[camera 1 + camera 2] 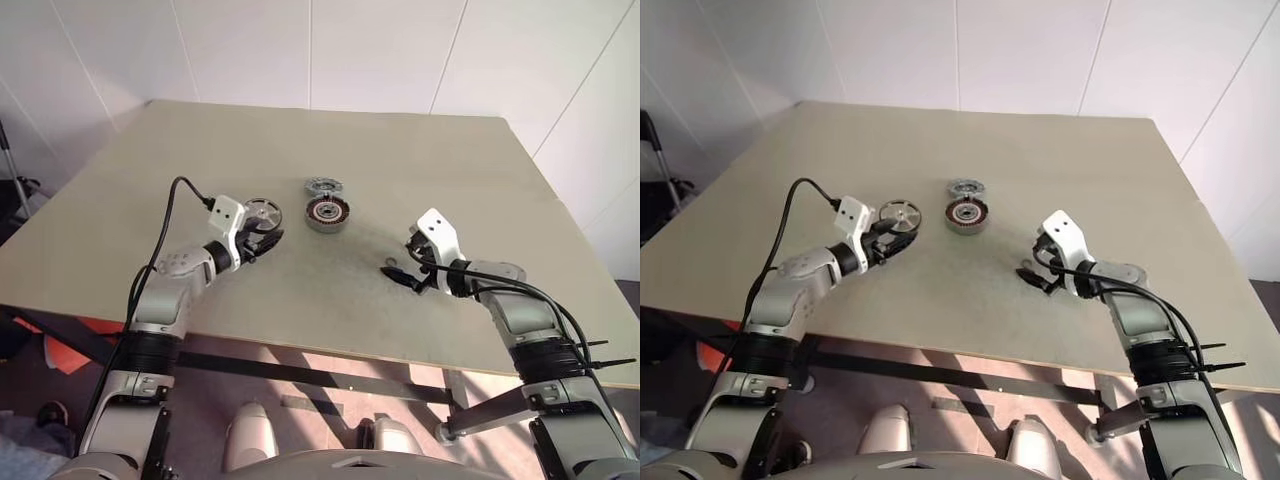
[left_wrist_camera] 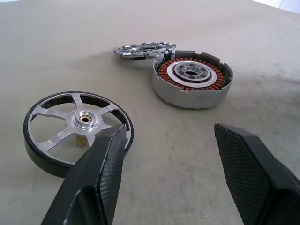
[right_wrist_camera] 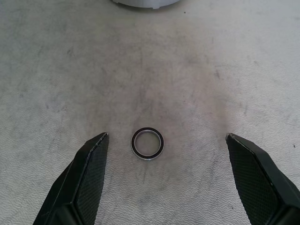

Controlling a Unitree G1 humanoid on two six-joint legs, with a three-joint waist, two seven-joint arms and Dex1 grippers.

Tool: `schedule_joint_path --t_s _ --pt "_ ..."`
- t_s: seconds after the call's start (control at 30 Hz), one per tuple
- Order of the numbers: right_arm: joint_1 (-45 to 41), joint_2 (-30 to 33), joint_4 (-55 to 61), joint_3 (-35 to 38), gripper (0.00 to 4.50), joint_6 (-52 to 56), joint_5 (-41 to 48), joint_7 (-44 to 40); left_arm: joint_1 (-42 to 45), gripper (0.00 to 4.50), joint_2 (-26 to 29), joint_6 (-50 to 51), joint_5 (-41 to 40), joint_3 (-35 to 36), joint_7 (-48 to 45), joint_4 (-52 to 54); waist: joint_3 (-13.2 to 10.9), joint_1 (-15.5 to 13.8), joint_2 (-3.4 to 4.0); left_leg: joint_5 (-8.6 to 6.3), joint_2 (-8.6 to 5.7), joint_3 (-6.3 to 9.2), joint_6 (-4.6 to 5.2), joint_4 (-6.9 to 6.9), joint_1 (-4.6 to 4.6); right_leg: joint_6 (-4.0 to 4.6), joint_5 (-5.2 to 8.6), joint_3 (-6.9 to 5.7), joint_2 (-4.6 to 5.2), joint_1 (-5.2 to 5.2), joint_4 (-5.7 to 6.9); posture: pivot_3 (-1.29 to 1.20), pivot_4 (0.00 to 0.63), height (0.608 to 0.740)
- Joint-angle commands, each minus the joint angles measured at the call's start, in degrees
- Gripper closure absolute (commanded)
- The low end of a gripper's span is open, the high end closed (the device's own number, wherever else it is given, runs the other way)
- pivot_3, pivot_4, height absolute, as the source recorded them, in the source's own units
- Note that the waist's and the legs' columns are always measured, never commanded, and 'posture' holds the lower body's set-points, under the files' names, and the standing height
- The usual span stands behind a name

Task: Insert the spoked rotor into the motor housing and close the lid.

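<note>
Rotor (image 2: pixel 77 124) first: the black-rimmed spoked wheel lies flat on the counter (image 1: pixel 330 290), just beside one finger of the left pincer (image 1: pixel 268 238), whose fingers stand spread with nothing between them. In the left wrist view that finger (image 2: pixel 101 180) overlaps the wheel's near rim, though I cannot tell whether it touches. The pincer points nearly level across the counter, which looks like a low approach for taking the rim from the side.

Past the wheel, toward the middle of the counter, the motor housing (image 2: pixel 192 79) sits open side up with its copper-red windings showing, ready to receive the wheel. The lid (image 2: pixel 140 49) lies just behind it, touching or nearly so, probably parked close for the closing step.

Well apart on the other side, the right pincer (image 1: pixel 405 270) is also spread and empty, angled down over a small dark ring (image 3: pixel 147 143) lying on the counter between its fingers.
</note>
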State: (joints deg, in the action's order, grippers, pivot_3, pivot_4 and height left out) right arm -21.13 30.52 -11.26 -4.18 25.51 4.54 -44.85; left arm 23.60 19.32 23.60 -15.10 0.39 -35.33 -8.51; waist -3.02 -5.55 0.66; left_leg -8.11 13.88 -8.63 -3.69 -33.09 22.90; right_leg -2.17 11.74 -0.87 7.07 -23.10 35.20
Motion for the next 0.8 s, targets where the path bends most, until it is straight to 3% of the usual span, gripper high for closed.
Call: schedule_joint_path --t_s 0.03,0.1,0.43,0.8 --pt "-1.02 0.19 -1.49 -0.23 0.19 -0.85 -0.17 0.01 0.44 1.31 0.47 -0.92 -0.09 0.74 0.29 2.09 0.00 0.00 0.00 0.00 0.00 0.00 0.00 0.00 0.00 0.00 0.00 0.00 0.00 0.00 0.00 0.00 0.000 0.740" --pt "-1.18 0.30 -2.21 -0.30 0.57 -1.09 -0.36 0.09 0.46 1.30 0.45 -0.96 -0.05 0.73 0.38 2.06 0.00 0.00 -0.01 0.00 0.00 0.00 0.00 0.00 -0.06 0.00 0.00 0.00 0.00 0.06 0.00 0.00 0.000 0.740" --pt "-1.08 0.33 -2.19 -0.52 3.94 -0.74 -0.09 0.41 0.65 1.30 0.67 -0.99 0.11 0.46 0.52 2.07 0.01 -0.10 -0.01 0.00 -0.03 0.00 0.00 0.00 -0.21 -0.01 0.01 0.04 0.01 0.26 -0.01 0.00 0.000 0.740" --pt "-4.69 1.05 -0.95 2.56 3.94 -0.13 1.38 1.94 0.58 1.30 0.58 -0.80 0.24 0.10 0.52 2.04 0.01 -0.03 -0.01 0.00 -0.03 0.00 -0.01 0.01 -0.20 0.00 0.00 0.05 0.00 0.22 -0.01 0.00 0.000 0.740"
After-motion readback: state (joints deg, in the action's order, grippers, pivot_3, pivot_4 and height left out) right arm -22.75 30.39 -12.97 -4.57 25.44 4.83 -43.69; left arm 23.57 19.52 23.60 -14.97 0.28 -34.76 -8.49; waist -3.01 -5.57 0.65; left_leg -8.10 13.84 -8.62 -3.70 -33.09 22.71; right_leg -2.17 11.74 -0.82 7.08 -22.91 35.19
